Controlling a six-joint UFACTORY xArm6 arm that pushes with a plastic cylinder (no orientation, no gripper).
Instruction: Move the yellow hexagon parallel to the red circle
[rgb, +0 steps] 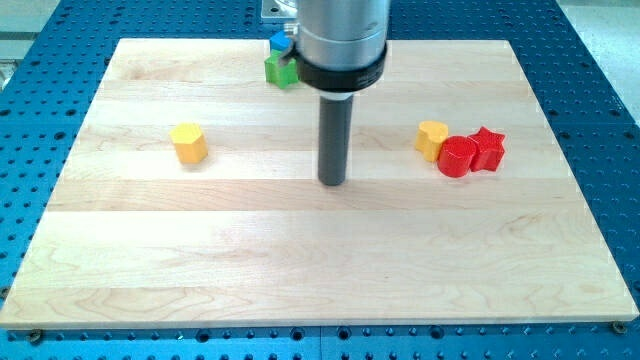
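Observation:
The yellow hexagon (188, 143) sits on the wooden board at the view's left. The red circle (458, 157) sits at the view's right, touching a red star (488, 149) on its right and a yellow heart-like block (432, 139) on its left. My tip (332, 183) rests on the board near the middle, well to the right of the yellow hexagon and to the left of the red circle group, touching no block.
A green block (281, 70) and a blue block (279, 42) sit at the view's top edge of the board, partly hidden behind the arm. The wooden board (320, 270) lies on a blue perforated table.

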